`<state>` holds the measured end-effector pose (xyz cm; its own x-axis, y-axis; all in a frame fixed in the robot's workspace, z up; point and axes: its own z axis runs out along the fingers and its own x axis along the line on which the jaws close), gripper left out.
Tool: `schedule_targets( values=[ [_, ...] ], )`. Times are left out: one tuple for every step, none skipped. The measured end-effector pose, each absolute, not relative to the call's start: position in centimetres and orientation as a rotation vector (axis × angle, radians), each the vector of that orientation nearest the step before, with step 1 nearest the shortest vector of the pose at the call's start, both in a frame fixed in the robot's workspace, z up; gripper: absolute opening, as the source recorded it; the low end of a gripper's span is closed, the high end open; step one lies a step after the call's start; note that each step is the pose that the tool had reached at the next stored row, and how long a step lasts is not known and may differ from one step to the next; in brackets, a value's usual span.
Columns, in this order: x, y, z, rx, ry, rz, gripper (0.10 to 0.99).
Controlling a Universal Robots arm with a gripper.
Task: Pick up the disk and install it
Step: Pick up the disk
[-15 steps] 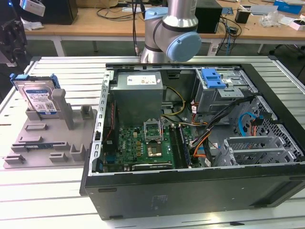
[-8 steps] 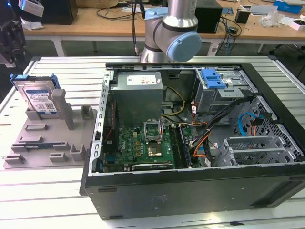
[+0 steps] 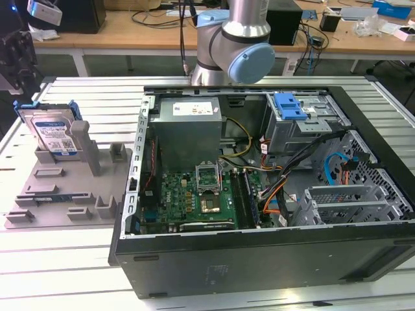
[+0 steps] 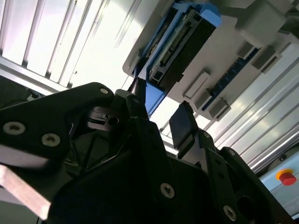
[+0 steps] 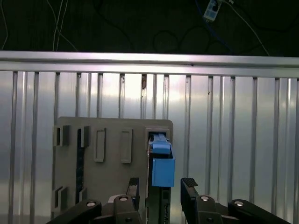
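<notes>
The disk [image 3: 55, 133] is standing in the grey holder [image 3: 58, 188] at the exterior view's left, not yet lifted or installed, while the gripper [image 5: 161, 184] is hovering over it, jaws spread apart.

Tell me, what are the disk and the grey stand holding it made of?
The disk looks like silver-grey metal, judging by its dull sheen, with a paper-like label. Its side rails look like bright blue plastic. The stand seems matte grey plastic, possibly printed: flat colour, no shine.
</notes>
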<state>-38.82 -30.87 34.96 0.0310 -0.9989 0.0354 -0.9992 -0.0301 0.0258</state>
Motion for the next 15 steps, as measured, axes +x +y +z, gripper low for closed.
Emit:
schedule_targets(
  values=[
    [-38.79,-30.87,34.90,2.224,-2.157,0.012,0.482],
    [-38.79,-30.87,34.84,2.224,-2.157,0.012,0.482],
    [-38.79,-30.87,34.78,2.224,-2.157,0.012,0.482],
    [-38.79,-30.87,34.70,2.224,-2.157,0.012,0.482],
    [-38.78,-30.87,34.63,2.224,-2.157,0.012,0.482],
    [-38.78,-30.86,34.58,2.224,-2.157,0.012,0.482],
    [-38.83,-30.80,34.50,2.224,-2.157,0.012,0.482],
    [-38.94,-30.71,34.46,2.224,-2.157,0.012,0.482],
    [-39.09,-30.49,34.42,2.224,-2.157,0.012,0.482],
    [-39.28,-30.21,34.39,2.224,-2.157,0.012,0.482],
    [-39.36,-30.11,34.39,2.224,-2.157,0.012,0.482],
    [-39.40,-30.09,34.36,2.224,-2.157,0.012,0.482],
    [-39.40,-30.09,34.34,2.224,-2.157,0.012,0.482],
    [-39.39,-30.09,34.30,2.224,-2.157,0.012,0.482],
    [-39.41,-30.10,34.25,2.224,-2.157,0.012,0.482]
  ],
)
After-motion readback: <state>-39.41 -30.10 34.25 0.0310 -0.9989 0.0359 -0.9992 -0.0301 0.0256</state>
